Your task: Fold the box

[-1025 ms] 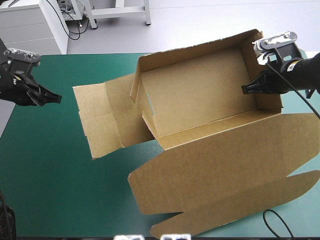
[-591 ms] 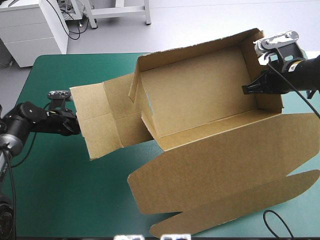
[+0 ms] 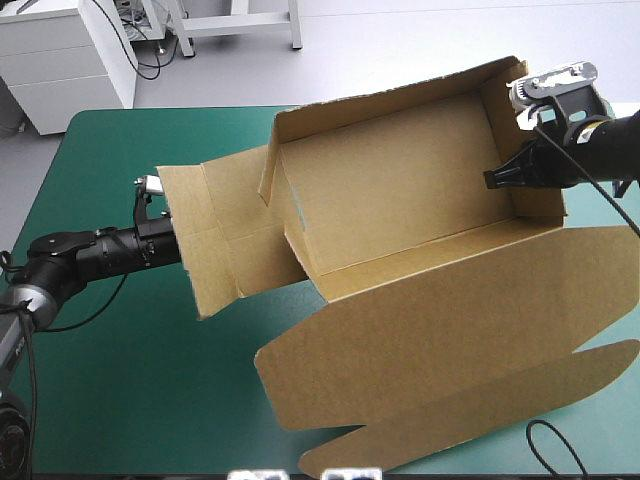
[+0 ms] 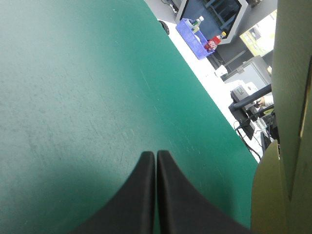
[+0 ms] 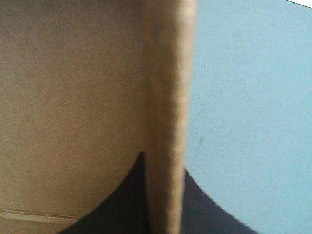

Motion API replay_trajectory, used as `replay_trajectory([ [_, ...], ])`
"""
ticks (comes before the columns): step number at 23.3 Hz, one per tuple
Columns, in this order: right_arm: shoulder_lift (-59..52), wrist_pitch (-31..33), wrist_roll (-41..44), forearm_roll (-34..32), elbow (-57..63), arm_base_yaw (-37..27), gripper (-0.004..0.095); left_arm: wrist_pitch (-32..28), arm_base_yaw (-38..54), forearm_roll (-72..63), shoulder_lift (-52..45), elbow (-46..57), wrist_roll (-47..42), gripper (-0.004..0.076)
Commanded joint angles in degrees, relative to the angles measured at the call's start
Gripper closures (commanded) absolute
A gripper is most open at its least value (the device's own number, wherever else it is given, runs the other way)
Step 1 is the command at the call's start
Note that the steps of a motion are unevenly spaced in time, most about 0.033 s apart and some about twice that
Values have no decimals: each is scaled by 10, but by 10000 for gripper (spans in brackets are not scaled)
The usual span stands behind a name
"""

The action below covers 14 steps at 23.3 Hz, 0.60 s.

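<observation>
Teal-green cover lies bare on the left gripper's side of the table, and the brown box takes up the middle and right. Its lid lies flat nearest the robot, with rounded tuck flaps along its near edge. Beyond it the tray stands open, its far wall and right end wall raised. A creased side panel spreads from the tray's open left end toward the left gripper.

The high view shows the left arm lying low, but the gripper's tip is hidden at the panel's outer edge, so contact cannot be judged there. The left wrist view shows the left gripper with its black fingers pressed together in one pointed arch, holding nothing. Bare cover lies ahead of it and brown board stands just beside it.

The right gripper reaches in over the end wall. The right wrist view shows the wall's edge between its fingers, clamped tight, with the tray's inside to one side and the cover to the other.
</observation>
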Motion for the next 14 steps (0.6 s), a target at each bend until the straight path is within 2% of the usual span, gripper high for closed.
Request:
replay_trajectory([
  [1, -20, -4, 1, 21, -19, -6, 927, 70, -23, -44, -21, -17, -1, 731],
  [6, -17, -9, 2, 19, -19, -6, 927, 70, -75, -48, -21, -54, -5, 731],
  [14, -16, -28, 22, -18, -19, -6, 927, 70, -96, -47, -21, -163, -92, 731],
])
